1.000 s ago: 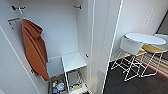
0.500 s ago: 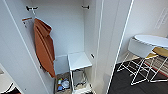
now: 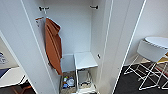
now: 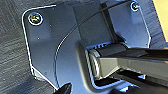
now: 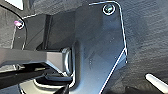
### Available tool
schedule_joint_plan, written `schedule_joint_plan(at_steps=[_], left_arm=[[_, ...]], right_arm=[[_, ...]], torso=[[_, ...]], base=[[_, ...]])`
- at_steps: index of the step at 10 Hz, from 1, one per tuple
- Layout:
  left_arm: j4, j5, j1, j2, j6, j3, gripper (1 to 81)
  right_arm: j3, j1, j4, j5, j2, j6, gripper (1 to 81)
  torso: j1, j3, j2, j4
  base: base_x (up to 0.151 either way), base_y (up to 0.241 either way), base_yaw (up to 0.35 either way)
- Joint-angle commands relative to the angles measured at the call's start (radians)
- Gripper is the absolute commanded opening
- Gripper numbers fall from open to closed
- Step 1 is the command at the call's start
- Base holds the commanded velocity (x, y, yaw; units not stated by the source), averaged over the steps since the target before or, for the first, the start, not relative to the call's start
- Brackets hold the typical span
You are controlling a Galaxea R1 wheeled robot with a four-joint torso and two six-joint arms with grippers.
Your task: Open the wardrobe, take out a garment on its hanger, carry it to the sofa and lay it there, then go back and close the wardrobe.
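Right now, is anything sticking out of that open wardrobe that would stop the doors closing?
Nothing visibly does. The orange garment hangs at the left side of the wardrobe, and the white shelf sits low inside. Whether the garment's edge passes the door line cannot be told.

A plain pale wall [image 3: 155, 22] stands at the right, above a dark carpeted floor [image 3: 127, 83]. Near it sits a round white surface [image 3: 157, 41] with a white chair [image 3: 150, 53] on thin wire legs just beside it, in even light.
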State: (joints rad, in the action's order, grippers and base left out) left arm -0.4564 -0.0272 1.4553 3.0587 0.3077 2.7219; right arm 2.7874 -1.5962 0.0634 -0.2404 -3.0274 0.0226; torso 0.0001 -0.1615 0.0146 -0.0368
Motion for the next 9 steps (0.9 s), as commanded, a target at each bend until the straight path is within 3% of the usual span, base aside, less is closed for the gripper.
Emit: schedule_joint_plan(at_steps=[1, 9], left_arm=[[-0.007, -0.057, -0.029, 0.005, -0.009, -0.002, 81.1], [-0.007, -0.059, -0.029, 0.005, -0.009, -0.002, 81.1]], right_arm=[[0.000, 0.018, 0.001, 0.049, 0.002, 0.000, 81.1], [0.000, 0.020, 0.001, 0.050, 0.000, 0.000, 81.1]], torso=[[0.000, 0.000, 0.000, 0.000], [0.000, 0.000, 0.000, 0.000]], base=[[0.000, 0.000, 0.179], [0.000, 0.000, 0.161]])
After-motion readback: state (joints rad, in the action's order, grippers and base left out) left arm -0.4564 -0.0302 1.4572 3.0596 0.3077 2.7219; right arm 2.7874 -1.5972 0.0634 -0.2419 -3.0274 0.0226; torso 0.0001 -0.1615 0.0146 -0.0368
